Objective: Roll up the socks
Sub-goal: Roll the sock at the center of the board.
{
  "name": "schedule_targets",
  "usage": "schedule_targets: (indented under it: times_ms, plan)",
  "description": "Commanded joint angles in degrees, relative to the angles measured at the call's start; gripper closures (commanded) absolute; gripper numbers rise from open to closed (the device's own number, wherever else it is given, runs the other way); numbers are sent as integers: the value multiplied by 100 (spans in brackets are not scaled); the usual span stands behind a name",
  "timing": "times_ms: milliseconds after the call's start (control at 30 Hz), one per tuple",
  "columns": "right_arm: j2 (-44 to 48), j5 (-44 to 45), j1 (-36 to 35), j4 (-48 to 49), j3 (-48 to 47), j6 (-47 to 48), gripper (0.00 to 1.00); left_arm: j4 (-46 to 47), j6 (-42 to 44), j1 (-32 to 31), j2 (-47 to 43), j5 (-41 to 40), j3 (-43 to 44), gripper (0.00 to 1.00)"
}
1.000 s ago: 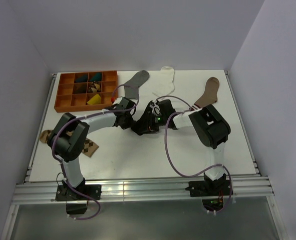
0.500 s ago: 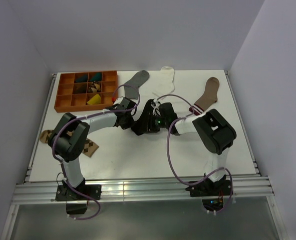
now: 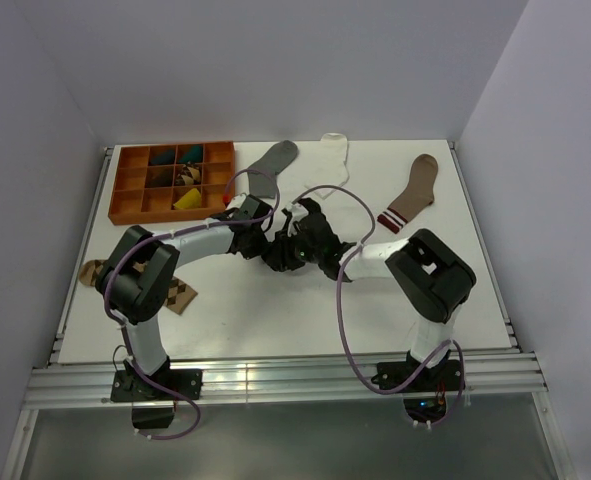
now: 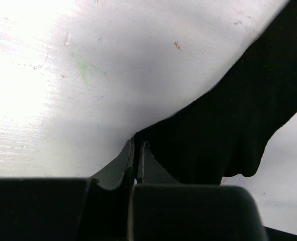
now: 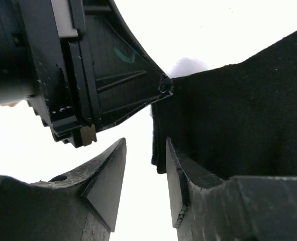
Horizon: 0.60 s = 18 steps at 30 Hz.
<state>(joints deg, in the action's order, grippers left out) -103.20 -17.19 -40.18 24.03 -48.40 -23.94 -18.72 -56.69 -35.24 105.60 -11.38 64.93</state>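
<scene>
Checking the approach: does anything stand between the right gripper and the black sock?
Nothing visible does. The right gripper, jaws open, sits at the edge of the black sock; the left gripper pinches its corner just beyond.

At the back, a tray (image 3: 150,214) lies left of 3 socks (image 3: 273,165).

**mike_r:** Overhead shot was fine tbh. Soft, even light from above, the white table (image 3: 275,305) was bright, with only faint soft shadows on it. Sharp enough too.

**jonas:** Wrist cams were rougher though. Left one had the table blown out to pure glare at the upper left, and the black sock (image 4: 249,110) was just a flat dark blob, zero texture. The left gripper (image 4: 136,146) sat in murky shadow.

**mike_r:** Right wrist's background was overexposed white too, but there the sock's knit showed. The right gripper (image 5: 144,150) looked soft up close.
</scene>
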Motion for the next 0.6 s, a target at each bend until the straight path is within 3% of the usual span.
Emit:
schedule_targets:
  times_ms: [0,567]
  plan:
    - [169,829,-200,137,85,557,55,-141,-53,-44,-136,48,-112,100]
    - [-438,2606,-1193,-267,-108,1208,55,-35,-220,-44,-356,127,-331,100]
